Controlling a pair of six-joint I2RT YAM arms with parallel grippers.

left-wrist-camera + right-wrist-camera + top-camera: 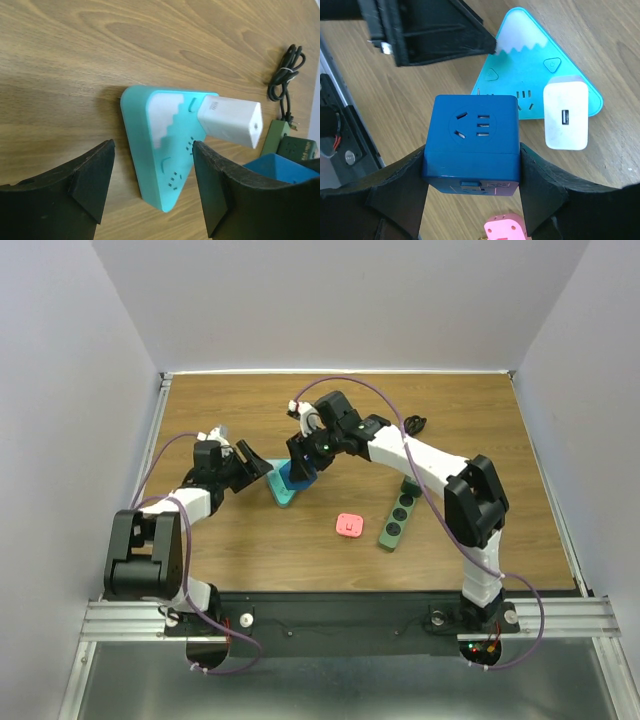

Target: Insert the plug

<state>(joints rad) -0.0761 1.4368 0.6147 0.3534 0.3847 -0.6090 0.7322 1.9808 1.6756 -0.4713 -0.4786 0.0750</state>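
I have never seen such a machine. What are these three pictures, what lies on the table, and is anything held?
These are two robot arms on a wooden table. One picture looks down from above; the other two come from cameras on each wrist.

The right gripper is shut on a blue cube socket adapter. The left gripper is open and empty, beside a turquoise triangular power strip with a white charger plugged in.

Also on the table: a small pink plug adapter, a dark green power strip and a coiled black cable.
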